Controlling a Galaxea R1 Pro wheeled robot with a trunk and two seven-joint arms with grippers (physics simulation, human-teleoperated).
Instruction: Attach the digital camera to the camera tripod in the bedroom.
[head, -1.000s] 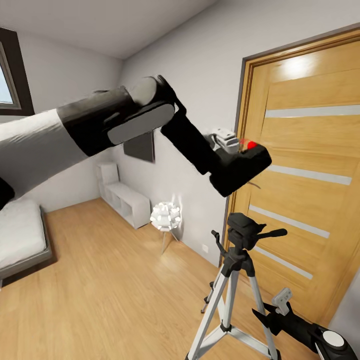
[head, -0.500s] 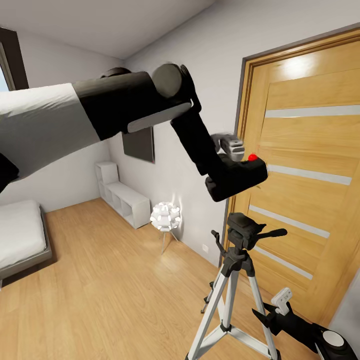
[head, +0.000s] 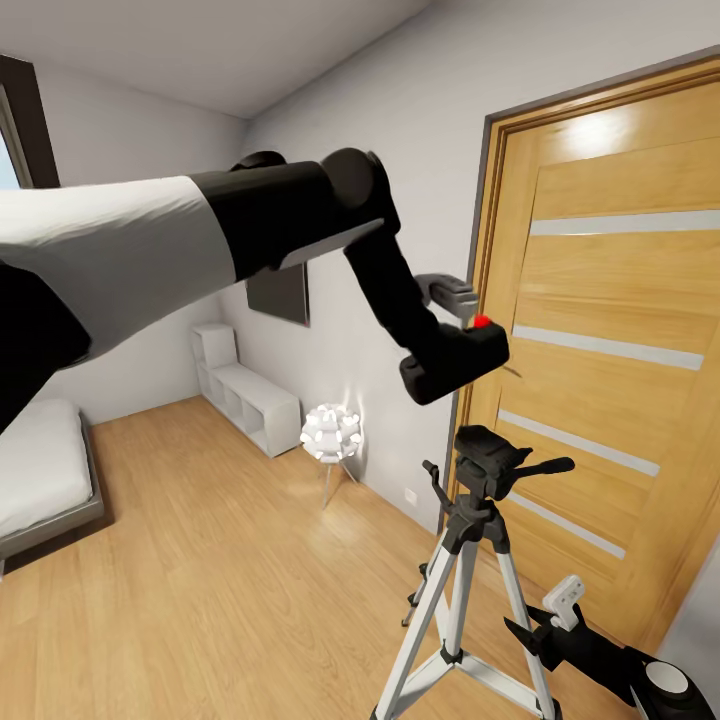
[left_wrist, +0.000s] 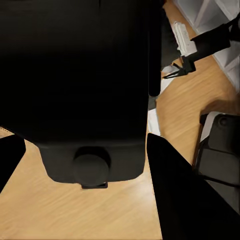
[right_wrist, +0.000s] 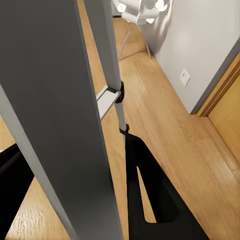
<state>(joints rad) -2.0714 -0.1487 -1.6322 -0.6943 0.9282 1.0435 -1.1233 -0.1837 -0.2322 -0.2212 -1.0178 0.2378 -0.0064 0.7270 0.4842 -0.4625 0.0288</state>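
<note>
The black digital camera (head: 455, 362), red dot on top, hangs in the air in front of the wooden door, held by my left gripper (head: 458, 332), which is shut on it. It sits a short way above the black pan head (head: 489, 448) of the camera tripod (head: 452, 590), slightly to its left. In the left wrist view the camera (left_wrist: 80, 85) with its lens barrel sits between my dark fingers (left_wrist: 185, 200), and the tripod head (left_wrist: 220, 150) lies beyond. My right gripper (head: 547, 615) is open, low beside a silver tripod leg (right_wrist: 60, 125).
The wooden door (head: 620, 330) stands right behind the tripod. A white globe lamp (head: 331, 432) and a low white shelf (head: 250, 400) line the grey wall. A grey bed (head: 40, 480) is at the left, across open wood floor.
My left arm has carried the camera down and to the left, closer over the tripod head. The tripod and my right arm have stayed put.
</note>
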